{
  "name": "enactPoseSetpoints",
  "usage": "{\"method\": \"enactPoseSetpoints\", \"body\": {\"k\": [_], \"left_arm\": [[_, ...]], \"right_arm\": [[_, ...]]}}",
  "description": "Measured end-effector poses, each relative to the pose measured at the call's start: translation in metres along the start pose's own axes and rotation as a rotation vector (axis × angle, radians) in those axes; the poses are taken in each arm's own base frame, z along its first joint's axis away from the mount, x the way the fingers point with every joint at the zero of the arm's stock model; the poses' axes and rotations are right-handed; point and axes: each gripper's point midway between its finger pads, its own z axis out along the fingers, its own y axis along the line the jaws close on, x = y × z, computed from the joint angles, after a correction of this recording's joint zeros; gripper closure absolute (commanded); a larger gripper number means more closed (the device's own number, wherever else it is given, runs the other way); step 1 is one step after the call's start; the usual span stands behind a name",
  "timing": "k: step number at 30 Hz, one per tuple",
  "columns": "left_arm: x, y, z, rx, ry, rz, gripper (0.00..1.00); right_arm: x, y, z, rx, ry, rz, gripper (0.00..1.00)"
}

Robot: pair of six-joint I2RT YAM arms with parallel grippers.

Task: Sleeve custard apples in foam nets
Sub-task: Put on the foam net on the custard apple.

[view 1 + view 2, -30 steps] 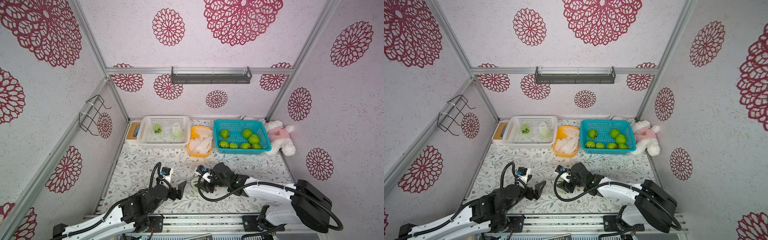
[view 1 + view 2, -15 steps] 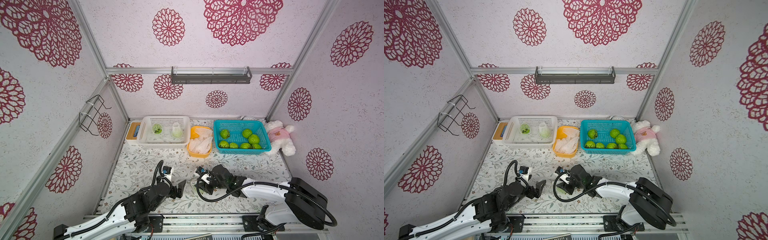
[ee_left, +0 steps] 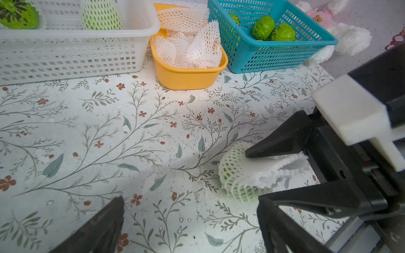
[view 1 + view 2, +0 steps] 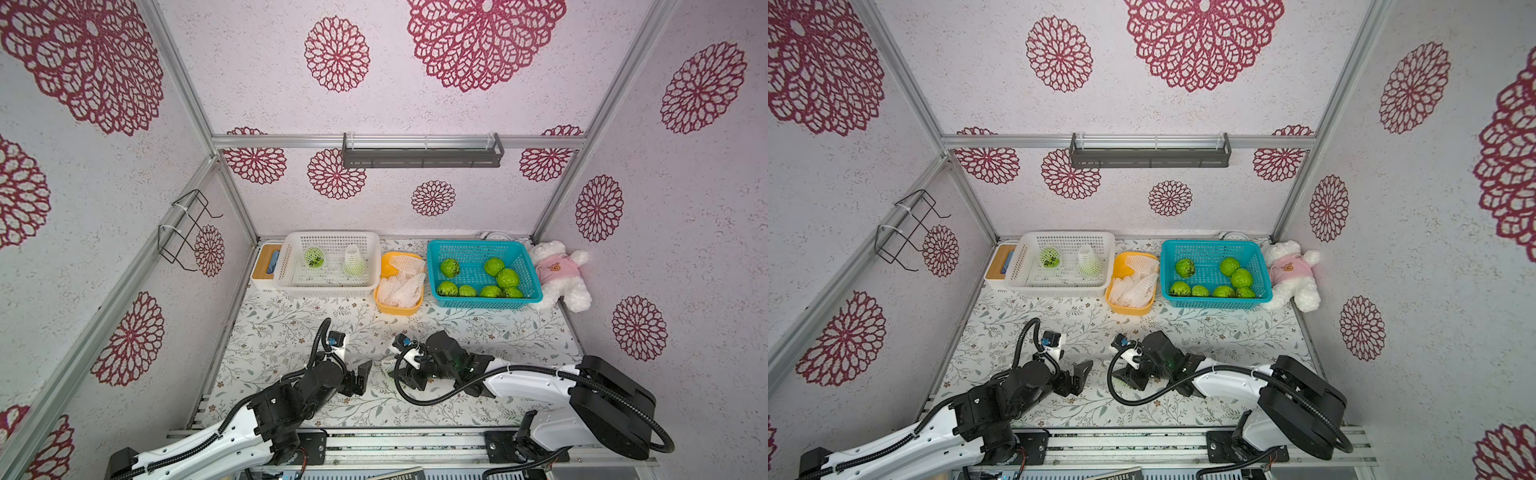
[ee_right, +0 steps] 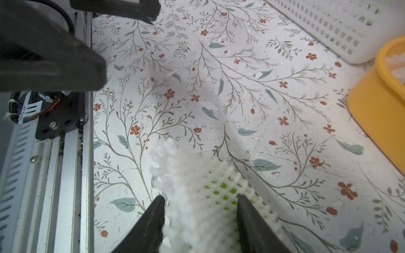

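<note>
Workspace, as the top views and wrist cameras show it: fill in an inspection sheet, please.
Surface: floral-print tabletop, with one net-sleeved green fruit lying near the front.
Job's things: bare green bumpy custard apples in a teal plastic basket; white foam nets piled in a yellow tub; two fruits in a white perforated basket, the taller clearly netted.
Clutter: white teddy bear in pink shirt; small wood-topped box.
Grippers: left tool open, empty; right tool straddles the sleeved fruit, grip unclear.
Cables: black corrugated hoses loop at both wrists.
Surroundings: pale walls with red medallions, grey shelf, black wire rack.
</note>
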Motion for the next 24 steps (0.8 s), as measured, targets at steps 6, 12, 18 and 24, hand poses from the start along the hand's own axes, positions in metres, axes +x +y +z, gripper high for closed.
{"method": "enactPoseSetpoints", "body": {"k": [6, 12, 18, 24], "left_arm": [[0.0, 0.0, 0.001, -0.001, 0.001, -0.003, 0.03], [0.0, -0.001, 0.002, 0.003, 0.004, -0.004, 0.03], [-0.001, -0.001, 0.002, 0.007, 0.001, -0.009, 0.03], [-0.003, -0.001, 0.003, 0.006, -0.002, -0.013, 0.03]], "right_arm": [[0.002, -0.013, -0.001, 0.08, -0.001, 0.001, 0.42], [0.015, -0.025, -0.004, 0.155, 0.017, 0.019, 0.42], [0.017, -0.028, -0.007, 0.182, 0.021, 0.019, 0.36], [0.026, -0.026, -0.011, 0.179, 0.037, 0.03, 0.31]]}}
